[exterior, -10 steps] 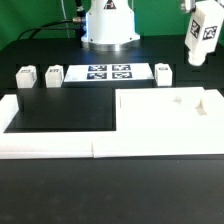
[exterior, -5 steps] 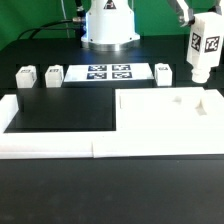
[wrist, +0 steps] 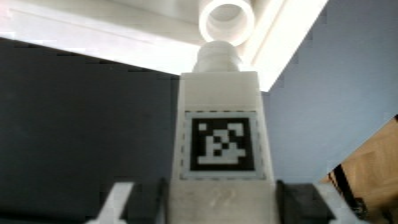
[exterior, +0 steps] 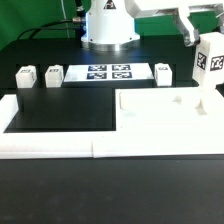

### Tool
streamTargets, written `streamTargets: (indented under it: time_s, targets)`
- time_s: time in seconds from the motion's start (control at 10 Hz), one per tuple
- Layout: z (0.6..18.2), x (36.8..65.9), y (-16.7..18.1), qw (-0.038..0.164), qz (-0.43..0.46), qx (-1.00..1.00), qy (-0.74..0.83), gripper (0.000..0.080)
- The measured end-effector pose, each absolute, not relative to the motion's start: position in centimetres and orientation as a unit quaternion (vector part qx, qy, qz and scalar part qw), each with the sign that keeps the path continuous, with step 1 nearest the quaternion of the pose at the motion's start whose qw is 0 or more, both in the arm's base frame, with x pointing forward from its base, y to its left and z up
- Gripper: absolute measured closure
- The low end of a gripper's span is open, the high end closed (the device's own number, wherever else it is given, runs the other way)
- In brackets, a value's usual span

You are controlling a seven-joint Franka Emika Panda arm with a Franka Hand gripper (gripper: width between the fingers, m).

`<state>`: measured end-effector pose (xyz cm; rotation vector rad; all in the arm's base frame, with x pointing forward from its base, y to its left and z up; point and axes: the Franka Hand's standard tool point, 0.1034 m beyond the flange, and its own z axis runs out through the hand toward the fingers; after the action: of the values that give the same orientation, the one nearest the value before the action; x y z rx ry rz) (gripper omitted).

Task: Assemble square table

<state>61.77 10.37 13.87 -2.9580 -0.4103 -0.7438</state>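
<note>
Since the earlier frames the gripper (wrist: pixel 206 204) has carried its leg (exterior: pixel 210 62) toward the exterior view's right and somewhat lower, so the leg now hangs over the far right corner of the tabletop (exterior: pixel 165 112). We begin at the fingers (wrist: pixel 118 208): they are clamped on both sides of the leg's upper end, and in the wrist view the leg runs straight out from between them, its tag facing the camera. We judge that it is held by this end and kept upright so that the free end can go down into a corner hole. We cannot tell if that end already touches the panel. The tabletop lies flat and seems to rest against the front run of the low border wall (exterior: pixel 50 148), probably so that it does not slide when a leg is pressed and turned. No leg stands on it yet, so we think the assembly is at its beginning. Further out, three other legs (exterior: pixel 53 75) wait at the back, two on the exterior view's left of the marker board (exterior: pixel 108 72) and one just beside its right end, well apart from the work.
</note>
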Motion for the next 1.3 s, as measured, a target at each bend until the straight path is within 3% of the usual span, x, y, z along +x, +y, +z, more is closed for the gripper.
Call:
streamTargets:
  time_s: [0.6,1.3]
  targets:
    - [10.7,61.1,10.7,0.035,-0.229,-0.963,-0.135,0.0507]
    - [9.6,61.5,10.9,0.036,-0.231,-0.963,-0.134,0.0507]
